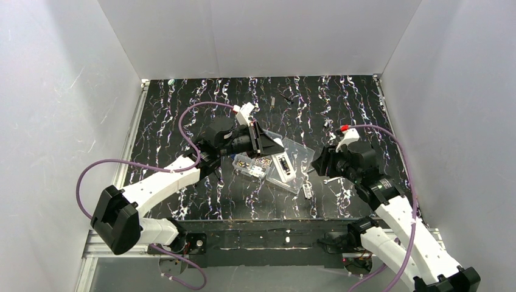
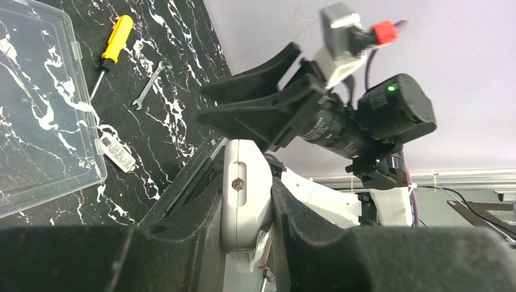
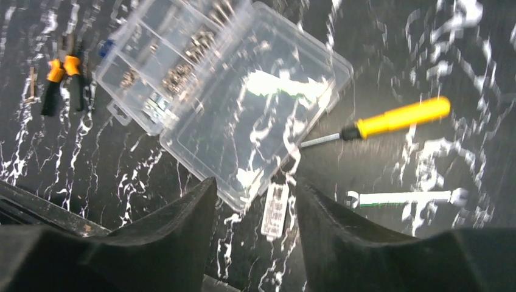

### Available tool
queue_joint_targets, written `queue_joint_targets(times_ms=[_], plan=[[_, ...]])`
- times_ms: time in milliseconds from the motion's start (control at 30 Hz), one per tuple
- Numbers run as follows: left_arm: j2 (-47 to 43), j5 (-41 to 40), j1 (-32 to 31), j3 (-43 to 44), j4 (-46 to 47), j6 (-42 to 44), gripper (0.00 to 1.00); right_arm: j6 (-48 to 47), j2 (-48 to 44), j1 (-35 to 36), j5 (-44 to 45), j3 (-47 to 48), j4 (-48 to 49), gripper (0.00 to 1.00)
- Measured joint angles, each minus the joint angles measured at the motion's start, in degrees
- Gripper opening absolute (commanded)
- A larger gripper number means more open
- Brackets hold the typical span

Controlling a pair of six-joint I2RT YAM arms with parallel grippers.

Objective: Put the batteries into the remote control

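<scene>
Clamped between the two black fingers of the left gripper (image 2: 245,188), closest to the left wrist camera, is the small slim white plastic remote control (image 2: 246,213). One screw head shows on its visible face. Grip state: clenched on the remote control, which appears lifted off the black white-veined table (image 1: 341,103).

State of the right gripper (image 3: 255,185): released, fingers spread, nothing between them. It sits at the right side of the clear compartmented plastic organiser box (image 3: 201,152).

Key relation: the remote control lies left and slightly far of the right gripper. In the left wrist view the right gripper's fingertips point toward it, near but apart. Its long axis appears to run out along the left fingers toward the right gripper, but foreshortening prevents certainty. The left arm has the remote control, so the right arm is the free one for loading.

Count:
- one remote control
- one organiser box, lid open
- one yellow-handled screwdriver (image 3: 398,117)
- one small silver open-ended wrench (image 3: 404,198)
- one small white rectangular plate (image 3: 275,210), just beside the lid
- one pair of orange-and-black-handled pliers (image 3: 61,85)

No batteries can be identified in any view.
</scene>
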Motion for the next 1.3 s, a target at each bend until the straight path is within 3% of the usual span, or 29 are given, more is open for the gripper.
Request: queue_joint_targets(times_ms=[300,600,1300], plan=[[0.61,0.26,0.00,0.70,0.11,-0.81,0.00,12.76,5.31,0.00,3.04,-0.35,-8.59,0.67],[1.38,0.02,0.00,1.27,0.13,-1.40,0.00,15.21,5.01,0.00,3.91,-3.85,-11.82,0.60],[4.61,-0.22,0.00,2.54,1.90,-3.65,0.00,22.27,22.84,10.10,8.41,-4.17,-12.00,0.57]])
